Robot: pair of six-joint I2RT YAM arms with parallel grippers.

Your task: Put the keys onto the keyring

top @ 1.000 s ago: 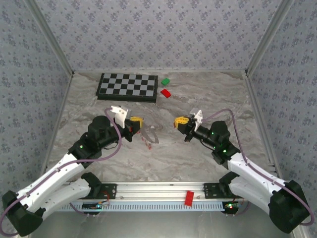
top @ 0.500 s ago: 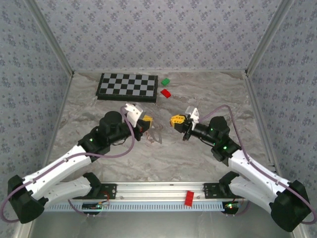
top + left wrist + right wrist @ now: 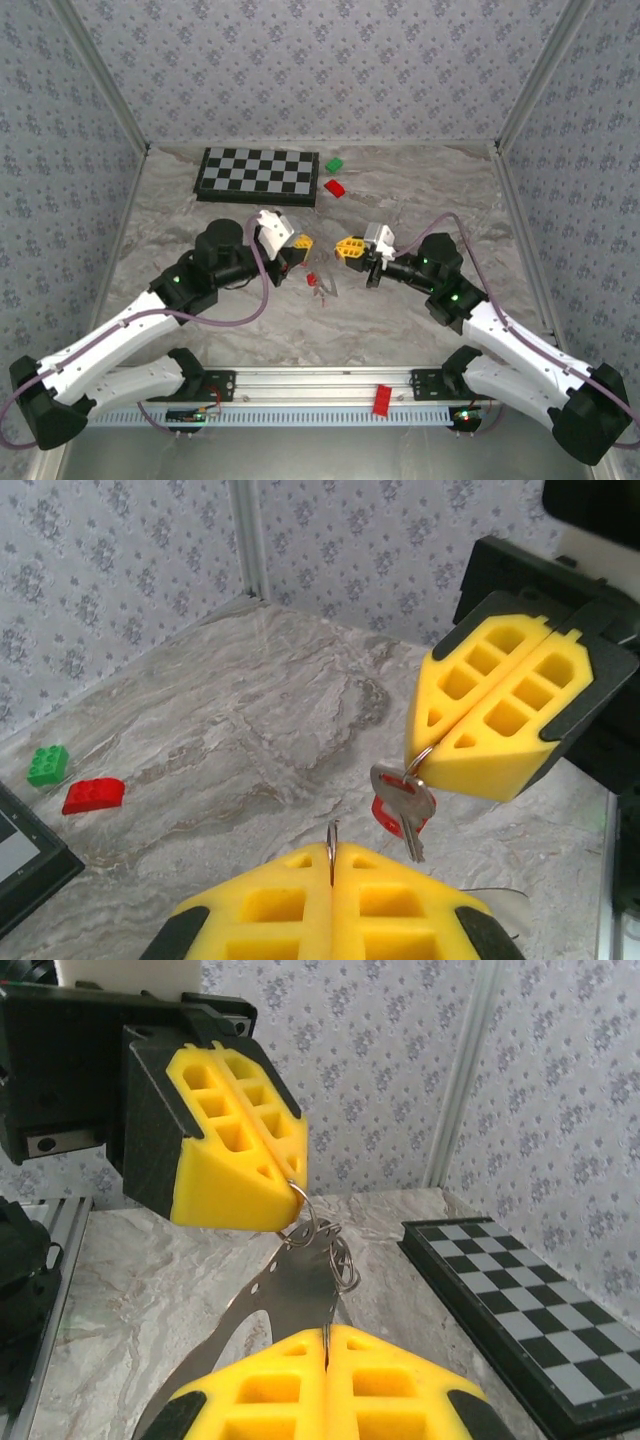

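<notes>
Jaws are pressed flat together on both arms, with no gap between either pair of yellow pads. We see the left gripper (image 3: 298, 249) pinching a thin upright sliver of grey wire, the keyring (image 3: 331, 838), in the seam of its pads. The right gripper (image 3: 350, 247) is clamped just as tightly, and the keys (image 3: 402, 798) dangle from its tip. In the left wrist view we make out one silver blade and one red plastic head hanging together on a small curl of wire; we cannot tell how many more are behind them. From the right wrist camera, loops of wire hang off the point of the left arm's pads, and a flat silver piece hangs from them behind the right arm's own seam. We cannot tell exactly where ring ends and key begins. From above, the two arms face each other over the middle of the marbled table (image 3: 400, 330), tips near but apart. A red speck and a grey glint show just below the gap between them, and we cannot tell from that view whether they hang or rest on the surface. Well behind the arms, a checkered board (image 3: 260, 175) lies toward the back wall. A green block (image 3: 334, 164) and a red block (image 3: 335, 187) lie just beside its right edge.
</notes>
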